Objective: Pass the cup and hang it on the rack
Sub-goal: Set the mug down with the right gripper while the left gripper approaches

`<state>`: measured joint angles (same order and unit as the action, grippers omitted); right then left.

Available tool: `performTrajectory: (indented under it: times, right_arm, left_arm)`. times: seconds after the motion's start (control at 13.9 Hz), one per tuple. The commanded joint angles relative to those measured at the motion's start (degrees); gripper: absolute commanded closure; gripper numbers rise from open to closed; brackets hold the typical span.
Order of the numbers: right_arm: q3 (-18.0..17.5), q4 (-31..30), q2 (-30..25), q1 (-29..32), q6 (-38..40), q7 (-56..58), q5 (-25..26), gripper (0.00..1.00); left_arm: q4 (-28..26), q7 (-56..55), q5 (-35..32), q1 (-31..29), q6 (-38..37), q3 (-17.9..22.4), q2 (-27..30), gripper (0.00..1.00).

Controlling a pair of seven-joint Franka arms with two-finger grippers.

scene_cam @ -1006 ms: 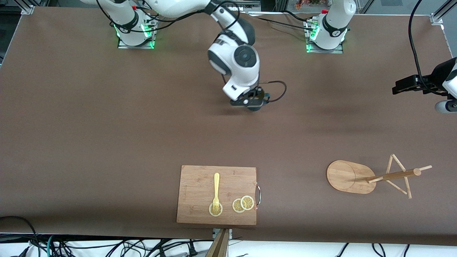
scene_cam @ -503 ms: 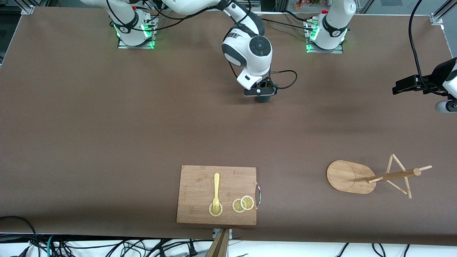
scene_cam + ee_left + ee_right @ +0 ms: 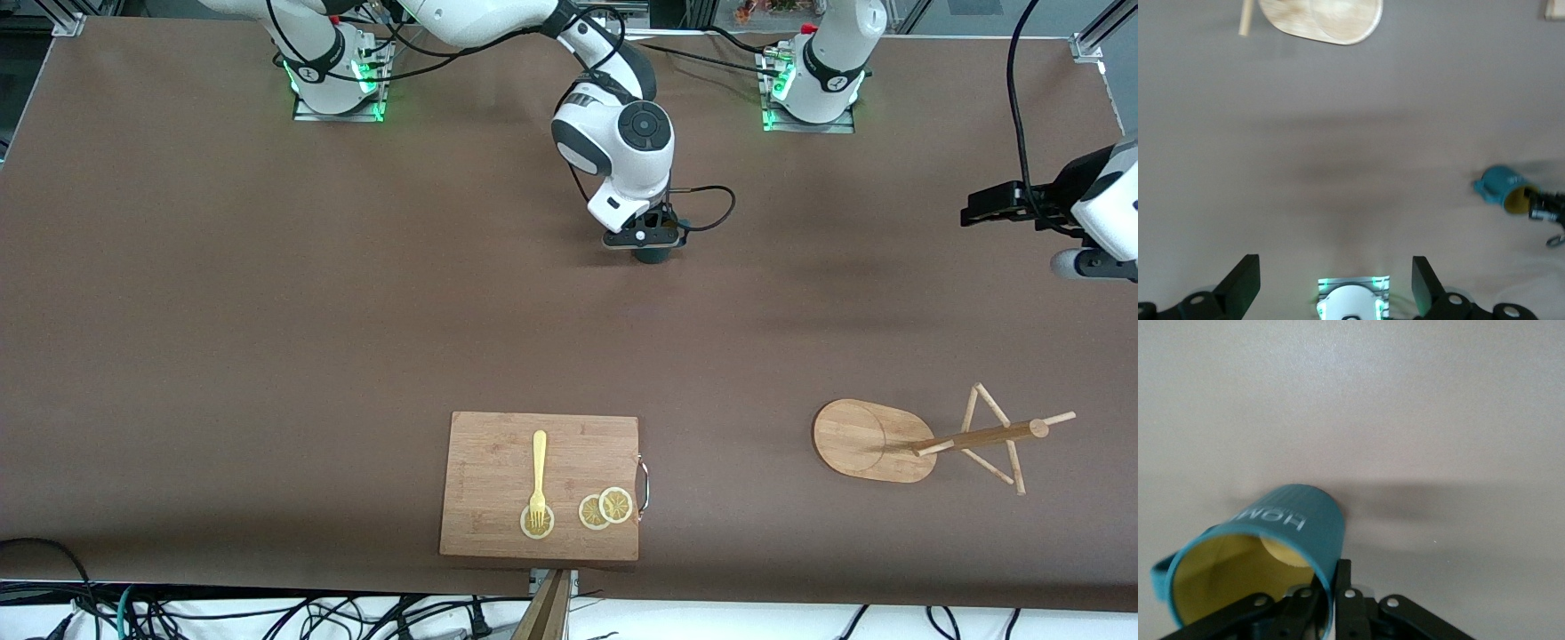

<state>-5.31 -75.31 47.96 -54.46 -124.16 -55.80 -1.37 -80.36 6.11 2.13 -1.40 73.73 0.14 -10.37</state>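
Two arms share the table. In the front view, we see the right gripper (image 3: 653,238) low at mid-table with the cup (image 3: 656,254) under it, well apart from the rack (image 3: 876,442), which stands upright nearer the camera toward the left arm's end. The left gripper (image 3: 1009,211) waits there, aloft. In the left wrist view, we see its fingers (image 3: 1241,283) spread and empty, the cup (image 3: 1501,189) off to one side. Only the right wrist view shows the grasp: one finger (image 3: 1340,597) outside the rim, the other inside, pinching the tilted cup (image 3: 1281,537). We judge the pass underway; next the cup must be set down and released.
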Motion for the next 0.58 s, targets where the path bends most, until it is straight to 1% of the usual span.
performTrajectory:
  times: [0.0,0.14,0.22,0.29,0.36,0.5]
  right_arm:
    - [0.92,2.27,0.38,-0.82,0.58,-2.20,0.14,0.63]
    - [0.83,2.53,-1.28,-0.65,1.46,-2.56,-0.12,0.58]
    - [1.00,2.62,-2.07,-0.65,2.42,-2.91,-0.21,0.46]
    - [1.00,3.23,-3.13,-0.47,3.91,-2.74,-0.30,0.44]
    - [0.83,4.45,-3.75,0.31,6.18,-2.65,-0.47,0.44]
    - [0.30,9.45,-3.93,2.77,12.33,-2.21,-2.48,0.41]
  left_arm:
    - [-2.87,10.55,0.86,-0.09,-0.61,0.12,0.79,0.00]
    - [-4.97,16.88,0.86,-0.09,-0.52,-0.40,0.79,0.00]
    - [-6.29,19.96,0.86,-0.09,-0.52,-0.84,0.96,0.00]
    - [-8.04,23.38,0.86,-0.09,-0.43,-2.15,1.48,0.00]
    - [-9.71,25.77,0.86,-0.09,0.00,-3.82,2.10,0.00]
    - [-13.92,29.37,0.95,0.00,1.84,-6.11,4.03,0.00]
